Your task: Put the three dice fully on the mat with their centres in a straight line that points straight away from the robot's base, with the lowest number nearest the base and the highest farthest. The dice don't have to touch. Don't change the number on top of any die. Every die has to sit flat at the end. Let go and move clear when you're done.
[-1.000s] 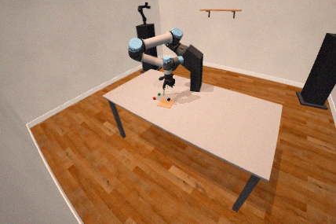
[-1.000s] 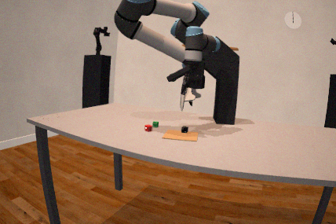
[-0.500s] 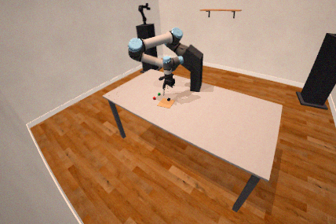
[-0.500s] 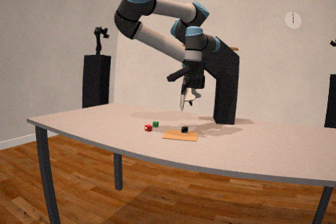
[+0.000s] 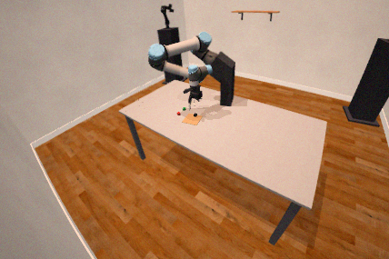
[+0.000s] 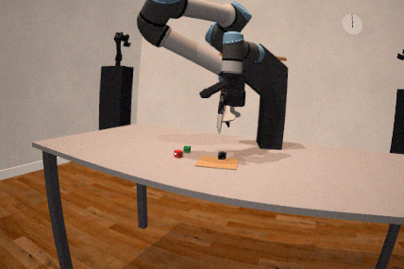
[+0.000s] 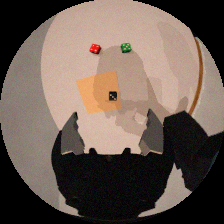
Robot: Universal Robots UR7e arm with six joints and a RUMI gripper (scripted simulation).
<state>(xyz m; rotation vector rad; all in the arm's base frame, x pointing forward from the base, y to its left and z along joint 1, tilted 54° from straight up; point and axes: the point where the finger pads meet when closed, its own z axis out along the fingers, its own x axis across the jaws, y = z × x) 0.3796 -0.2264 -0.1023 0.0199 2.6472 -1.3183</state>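
Clock directions follow the wrist view, its top edge as twelve; items run from the fingers outward.

1. Fingers [image 5: 192, 104] [image 6: 224, 127]. One pair, spread wide, nothing between them. They hang above the tabletop [image 5: 250, 139] [image 6: 307, 173] [image 7: 65, 60], clear of the die below; the spread suits a release or a fresh approach.

2. Black die [image 5: 195, 114] [image 6: 222, 155] [image 7: 113, 96]. On the mat, toward three o'clock from its middle, seemingly flat and just inside the border. That is the side facing the pedestal [image 5: 227, 80] [image 6: 272, 111], a fitting berth for the lowest number. Its upper face appears to carry a short diagonal of pips, probably the least of the set; exact count uncertain.

3. Orange mat [image 5: 192, 120] [image 6: 216, 163] [image 7: 95, 95]. Set askew; room remains toward nine o'clock from the black die, where the others should extend the row away from the base.

4. Green die [image 5: 184, 109] [image 6: 187, 149] [image 7: 126, 47]. Off the mat, near half past twelve from the black die. Apparently several pips; count unsure.

5. Red die [image 5: 178, 114] [image 6: 177, 154] [image 7: 95, 48]. Off the mat, near eleven o'clock from the black die. Count unreadable, so the order of these two wants checking before either is lifted, level and unturned.
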